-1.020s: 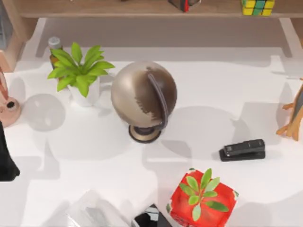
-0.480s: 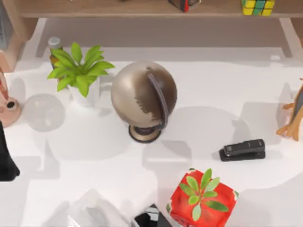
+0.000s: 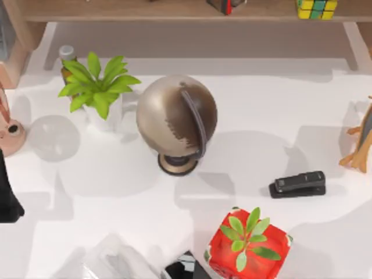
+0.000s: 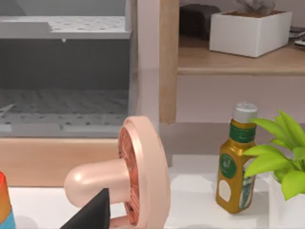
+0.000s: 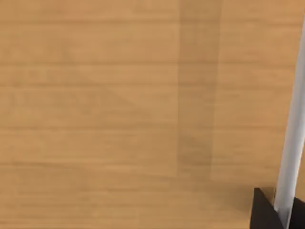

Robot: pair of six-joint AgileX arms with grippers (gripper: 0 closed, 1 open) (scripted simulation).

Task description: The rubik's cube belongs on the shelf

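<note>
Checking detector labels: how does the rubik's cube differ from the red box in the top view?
The rubik's cube is small, with yellow and green squares in a dark grid; the red box is clearly larger, red with green leaves on it. The rubik's cube sits on the shelf at the upper right; the red box stands on the white table near the lower edge. Both are boxy.

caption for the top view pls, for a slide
Rubik's cube resting on the shelf, above a table holding a globe.
</note>
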